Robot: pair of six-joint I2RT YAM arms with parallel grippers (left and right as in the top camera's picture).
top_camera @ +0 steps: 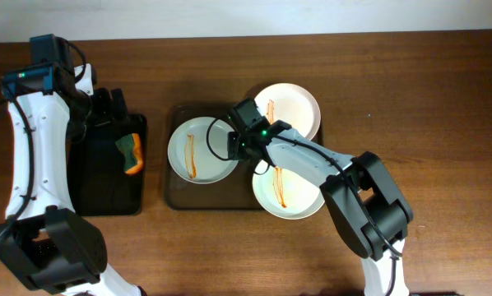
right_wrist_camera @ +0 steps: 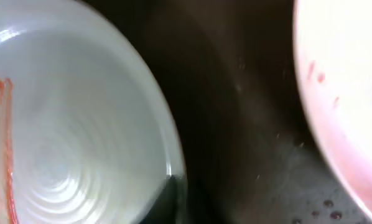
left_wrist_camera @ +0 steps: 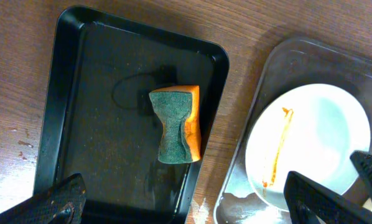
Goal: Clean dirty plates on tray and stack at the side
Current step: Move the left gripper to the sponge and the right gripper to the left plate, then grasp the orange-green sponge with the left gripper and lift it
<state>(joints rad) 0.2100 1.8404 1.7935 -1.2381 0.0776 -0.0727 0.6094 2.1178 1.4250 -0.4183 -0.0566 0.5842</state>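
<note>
- Worktop (top_camera: 443,90): brown wood that carries both trays and fills the frame.
- Tray (top_camera: 180,196): translucent grey-brown, at centre frame, holding all three plates. None is stacked at the side yet, so the task is judged to be at its start.
- Black tray (top_camera: 98,193): opaque and narrower, at left of frame, just beside the tray.
- Plates: the left plate (top_camera: 209,156), upper-right plate (top_camera: 299,107) and lower-right plate (top_camera: 299,197) are white and shallow, each with an orange-red streak.
  - The two right-hand plates appear to overhang the tray rim.
  - Judged stiff, light, glossy, slippery where sauced, and breakable if dropped.
  - The rim is the sensible place to take hold, preferably an overhanging clean edge where one finger can pass beneath.
- Right gripper (top_camera: 244,138): low over the tray's middle, between the three plates.
  - Its wrist view is blurred, showing the left plate's edge close by and dark tray floor.
  - Its fingers are closed.
- Left gripper (left_wrist_camera: 185,186): above the black tray at upper left, fingers spread wide and holding nothing.
- Sponge (left_wrist_camera: 175,124): green scouring face over orange foam, pinched at the waist, lying on the black tray near its right rim. It is judged soft and compressible.
</note>
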